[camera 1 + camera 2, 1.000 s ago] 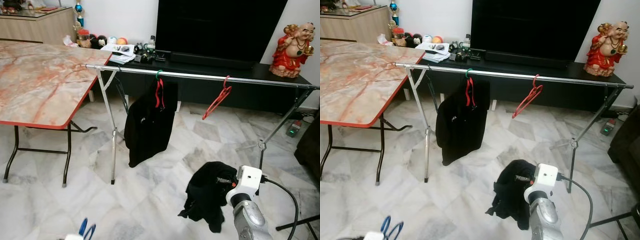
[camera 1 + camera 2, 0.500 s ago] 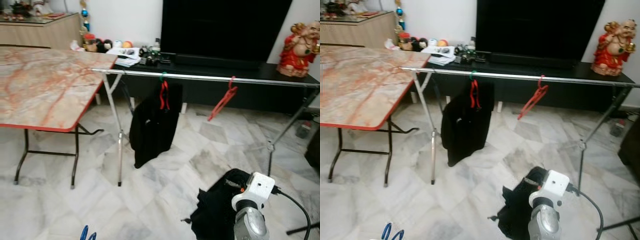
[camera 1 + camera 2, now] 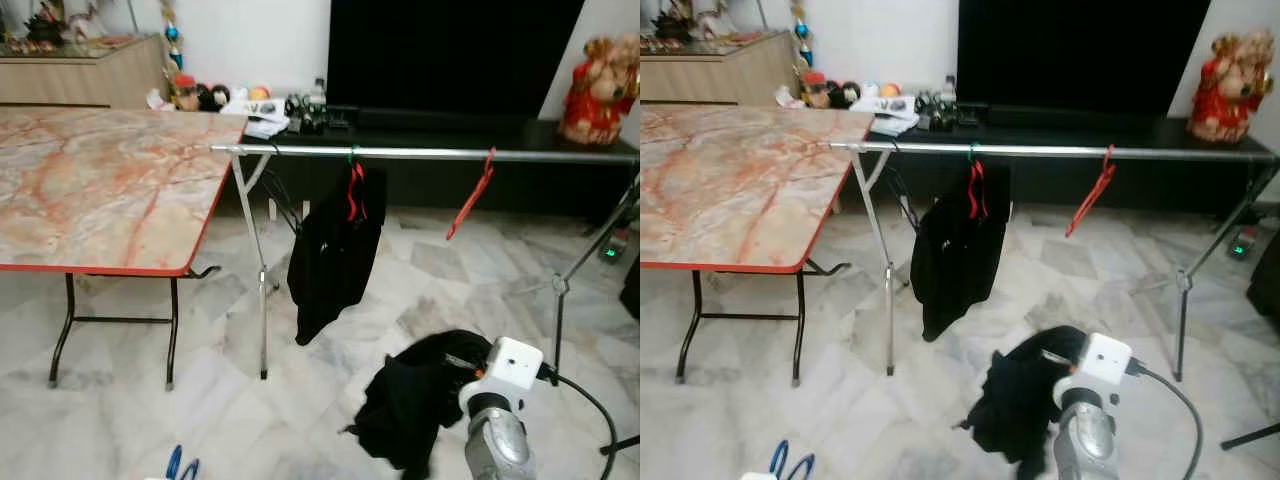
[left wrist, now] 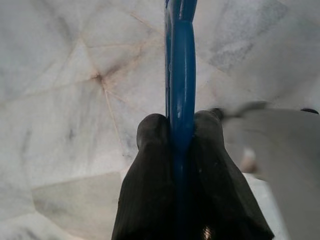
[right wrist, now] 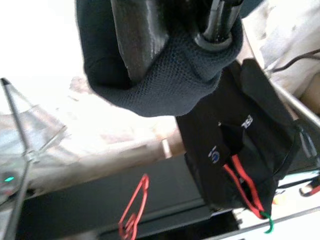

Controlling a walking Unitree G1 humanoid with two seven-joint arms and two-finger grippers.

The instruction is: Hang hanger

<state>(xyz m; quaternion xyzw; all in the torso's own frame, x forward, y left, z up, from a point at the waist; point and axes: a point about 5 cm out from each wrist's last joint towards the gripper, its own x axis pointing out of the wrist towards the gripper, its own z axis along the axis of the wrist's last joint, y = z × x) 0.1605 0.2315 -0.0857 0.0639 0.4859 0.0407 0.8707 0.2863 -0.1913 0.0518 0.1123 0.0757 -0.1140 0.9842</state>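
Running straight out between the left gripper's (image 4: 181, 150) two black fingers (image 4: 150, 190), a blue hanger (image 4: 180, 75) is pinched there, its long bar lying along the fingers' own line and pointing away from the wrist over the pale marble floor (image 4: 60, 75). From the head views its blue loops (image 3: 180, 466) show low at the robot's left, just above the floor.

On the right, the right gripper (image 5: 175, 25) has its fingers closed into a black garment (image 3: 415, 395), whose cloth bunches round them and hangs in a dark heap in front of the silver forearm (image 3: 495, 440) with its white wrist block.

Ahead stands a clothes rack, its long silver rail (image 3: 430, 154) running level from left to right on crossed metal legs (image 3: 262, 290). A black jacket (image 3: 335, 250) hangs from the rail on a red hanger with a green hook (image 3: 354, 185), near the rail's left end. Further right an empty red hanger (image 3: 470, 195) hangs tilted on the rail, well apart from the jacket.

To the left is a marble-patterned table (image 3: 100, 190) with a red edge and dark legs. Behind the rack a low black cabinet (image 3: 440, 130) carries a large dark screen (image 3: 450, 55), small clutter at its left end, and a red and gold figurine (image 3: 600, 90) at its right.
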